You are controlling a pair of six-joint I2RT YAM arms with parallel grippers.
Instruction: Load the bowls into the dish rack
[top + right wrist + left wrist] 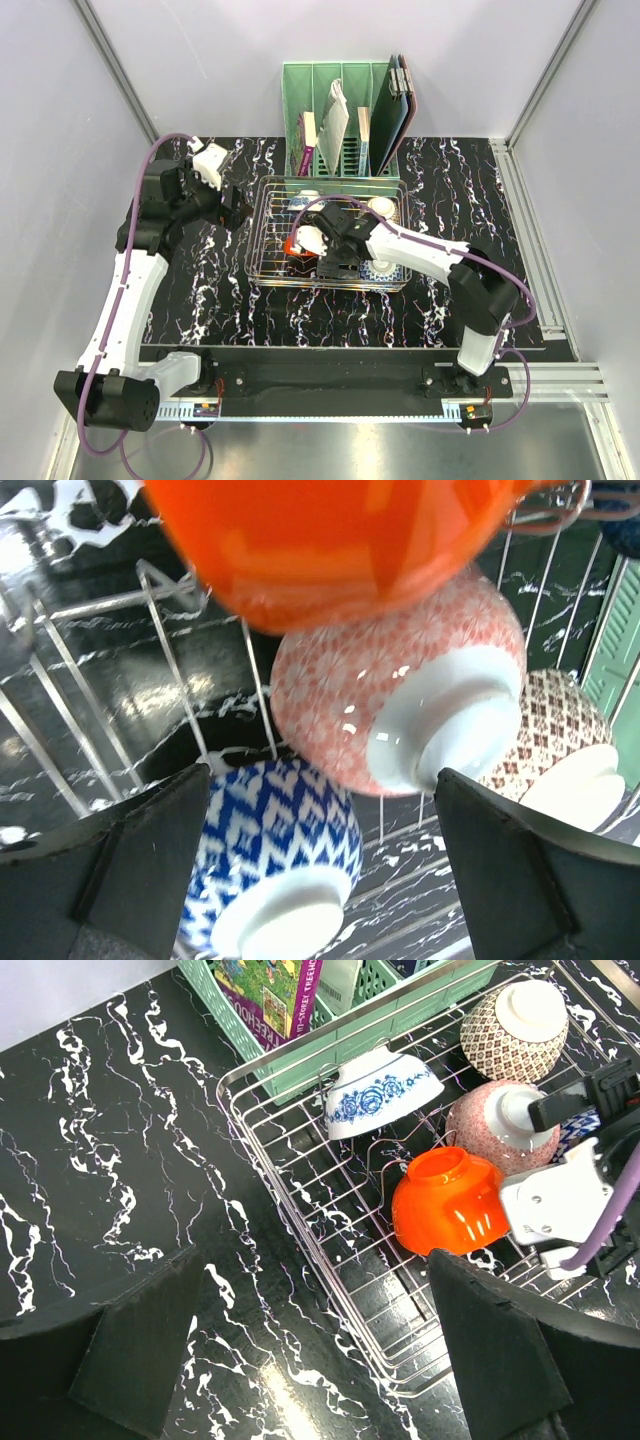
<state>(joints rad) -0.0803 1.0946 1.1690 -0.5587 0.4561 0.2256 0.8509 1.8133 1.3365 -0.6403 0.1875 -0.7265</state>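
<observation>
Left gripper (232, 208): fingers spread, holding nothing; hovered over the table (200, 290), just left of the rack.
Dish rack (335, 1220): sat at table centre and held all five bowls seen.
White-blue bowl (380, 1095): rear left, tilted.
Orange bowl (450, 1200): front, foot up.
Pink-red bowl (490, 1125): just right of the orange bowl.
Cream lattice bowl (505, 1035): rear right.
Blue patterned bowl (280, 840): front right.
Right gripper (320, 780): fingers apart, empty, over the rack beside the orange bowl.
Progress: judged complete or nearly so; no bowl showed outside the rack.
Green organizer (300, 80): just behind the rack, holding books and clipboards.
Obstruction: upright tines stood near the right fingers and could snag them on withdrawal.
</observation>
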